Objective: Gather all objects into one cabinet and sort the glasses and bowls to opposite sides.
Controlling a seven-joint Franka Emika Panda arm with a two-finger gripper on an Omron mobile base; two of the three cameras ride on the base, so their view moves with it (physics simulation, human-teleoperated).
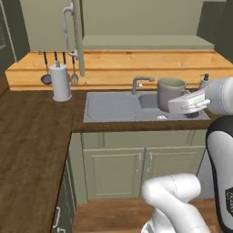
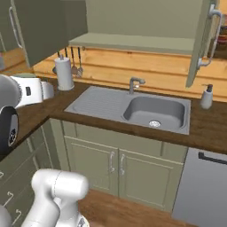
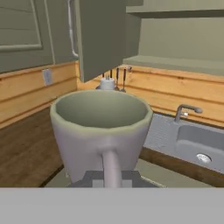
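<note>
A dull-grey handled mug (image 1: 169,92) hangs in the air short of the sink and to its left, upright, its handle turned toward my hand. My gripper (image 1: 181,102) is shut on that handle. The hand view has the mug (image 3: 99,127) right in front, empty, with the handle (image 3: 112,168) running down between my fingertips (image 3: 92,178). From the right base view my gripper (image 2: 42,91) is at the far left with a sliver of the mug (image 2: 48,90) past it. The olive-grey cabinet (image 1: 145,42) stands open above the counter, its shelf (image 2: 133,43) bare and its door (image 3: 103,37) swung out. Red cup and bowl are out of view.
Beyond the mug, to its right, lie a steel sink (image 1: 113,107) and faucet (image 1: 141,82). A tall white canister (image 1: 60,82) and hanging utensils (image 1: 46,75) are at the left. A soap dispenser (image 2: 206,96) stands right of the sink. The right cabinet door (image 2: 199,42) also juts out.
</note>
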